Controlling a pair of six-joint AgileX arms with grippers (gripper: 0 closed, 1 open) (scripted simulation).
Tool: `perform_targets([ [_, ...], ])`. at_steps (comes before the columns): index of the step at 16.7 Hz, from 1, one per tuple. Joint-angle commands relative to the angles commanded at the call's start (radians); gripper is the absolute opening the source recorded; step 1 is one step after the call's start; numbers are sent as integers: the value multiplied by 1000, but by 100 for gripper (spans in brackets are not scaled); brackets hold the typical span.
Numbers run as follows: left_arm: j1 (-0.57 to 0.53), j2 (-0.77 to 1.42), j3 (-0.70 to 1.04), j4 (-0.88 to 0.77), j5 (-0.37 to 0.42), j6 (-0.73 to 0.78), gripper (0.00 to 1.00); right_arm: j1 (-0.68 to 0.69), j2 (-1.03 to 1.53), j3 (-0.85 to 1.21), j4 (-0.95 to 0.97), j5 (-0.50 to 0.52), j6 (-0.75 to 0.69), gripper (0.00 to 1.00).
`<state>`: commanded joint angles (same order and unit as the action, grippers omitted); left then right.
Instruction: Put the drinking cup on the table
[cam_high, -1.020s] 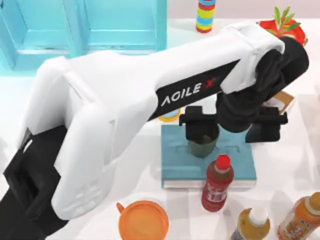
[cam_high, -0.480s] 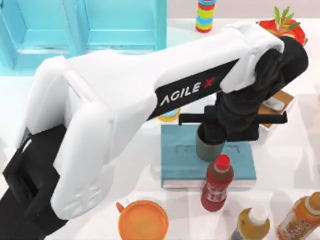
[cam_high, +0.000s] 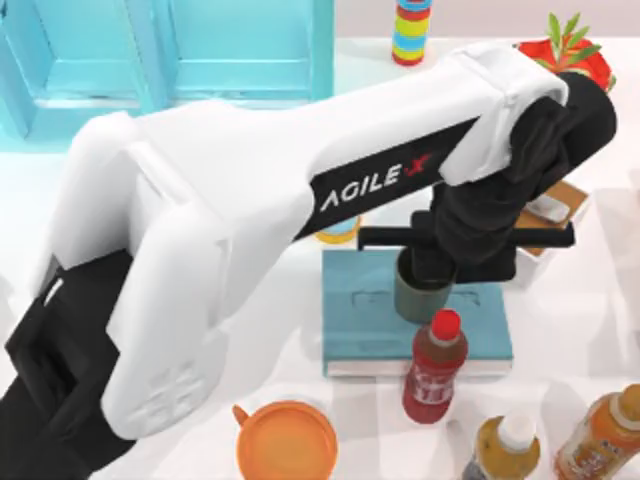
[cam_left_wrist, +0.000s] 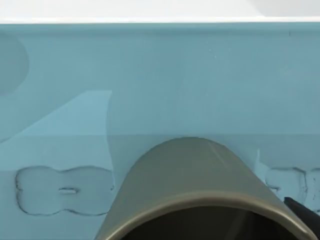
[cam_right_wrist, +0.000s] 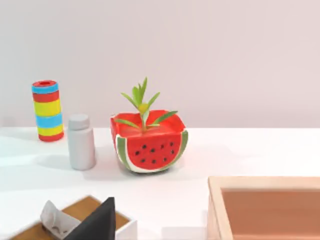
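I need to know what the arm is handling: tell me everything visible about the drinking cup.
The drinking cup is a small, plain, matte grey-green cylinder, handleless and slightly tapered, with an open mouth and dark inside in the left wrist view. It stands upright over the teal book, behind the red-capped bottle. The left gripper sits at its rim; its grip is hidden.

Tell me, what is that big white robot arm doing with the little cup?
The left arm reaches across the table, and its tool is down around the drinking cup, fingers on either side of it. The cup sits over the teal book, just behind a red-capped bottle. It has not been put on the white tabletop yet. The left wrist view looks at the cup's rim over the book.
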<state>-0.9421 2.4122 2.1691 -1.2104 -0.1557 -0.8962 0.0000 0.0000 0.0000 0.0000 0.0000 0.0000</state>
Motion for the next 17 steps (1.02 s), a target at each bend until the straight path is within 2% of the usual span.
perform_targets([
  [3, -4, 0, 17, -13, -1, 0, 0, 0, 0, 0, 0, 0, 0, 100],
  [11, -5, 34, 256, -219, -1, -1, 0, 0, 0, 0, 0, 0, 0, 100],
  [17, 6, 22, 250, -223, 3, 10, 0, 0, 0, 0, 0, 0, 0, 100],
])
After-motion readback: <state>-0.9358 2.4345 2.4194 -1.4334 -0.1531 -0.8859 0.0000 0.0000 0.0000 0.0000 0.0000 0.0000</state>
